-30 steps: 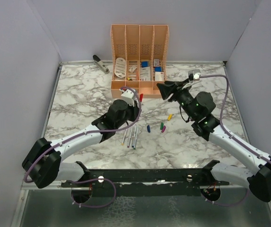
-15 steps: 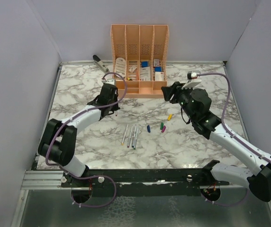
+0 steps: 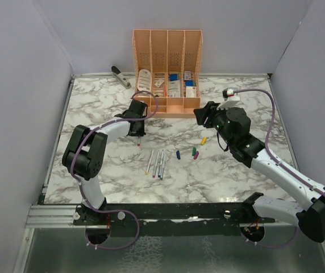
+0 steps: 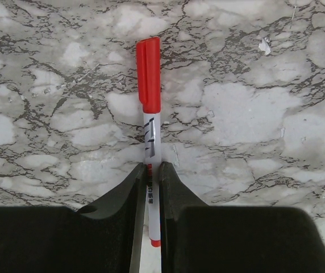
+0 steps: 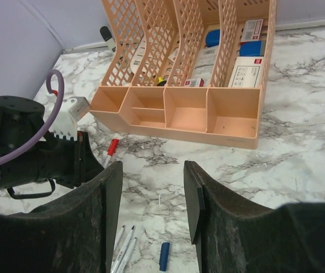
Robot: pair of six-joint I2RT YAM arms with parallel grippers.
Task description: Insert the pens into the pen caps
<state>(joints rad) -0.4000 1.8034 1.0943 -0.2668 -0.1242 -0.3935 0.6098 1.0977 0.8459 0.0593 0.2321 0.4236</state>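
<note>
Thin pale grey-white pens (image 3: 155,163): four lie loose on the marble, side by side in a narrow fan. They sit near the middle of the table toward its near edge, between the two arms.
Fifth pen (image 4: 151,139): white barrel with black print, pinched by the left arm. A short red plastic cap (image 4: 149,71) is seated on its far end, and a small red end shows behind the fingers.
Left gripper (image 4: 149,170): black fingers pressed together on the barrel of the fifth pen, the capped end sticking out ahead over the marble. It sits just in front of the organiser's left end. Cannot tell whether the cap touches the surface.
Right gripper (image 5: 151,190): fingers spread, nothing between them. It hangs above the marble by the organiser's right front corner, facing the front trays.
Loose caps: small yellow cap (image 3: 203,140) nearest the right arm. Blue cap (image 3: 178,154) just right of the four pens. Green cap (image 3: 194,151) and magenta cap (image 3: 196,154) lie close together between those two.
Organiser: peach plastic desk organiser (image 3: 167,57) with lattice dividers, at the middle of the far edge. Boxes and packets stand in its upright slots.
Stapler: grey stapler (image 3: 120,75) at the far edge, left of the organiser and well apart from the pens.
Surface: white marble table top (image 3: 94,114) with grey veining.
</note>
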